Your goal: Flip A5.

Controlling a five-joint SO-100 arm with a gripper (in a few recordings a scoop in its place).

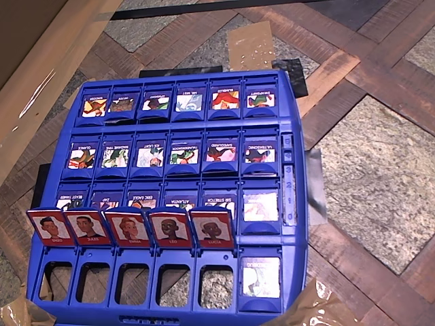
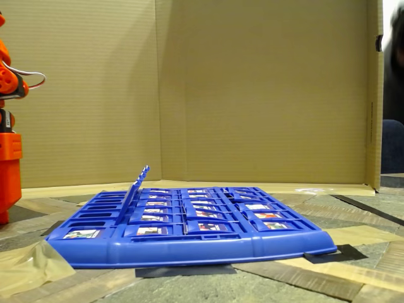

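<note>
Blue game board (image 1: 136, 314) sits nearest you. A5 (image 1: 211, 227) stands upright, probably light, stiff, hinged plastic; push its top edge. End effector state: cannot tell.

Five tiles (image 1: 127, 227) upright on board (image 1: 292, 109)

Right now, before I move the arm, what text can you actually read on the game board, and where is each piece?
"LEO": white name strip of a standing red-framed portrait tile, overhead view.
"LUCIA": the red-framed tile right of it.
"ATLANTA": upside-down strip on a blue-framed tile, third row.
Other red tiles' names and the remaining blue tiles' strips: too blurred to read reliably.
Raised digits on the blue board's right edge: unclear.
Fixed view: nothing legible.
</note>
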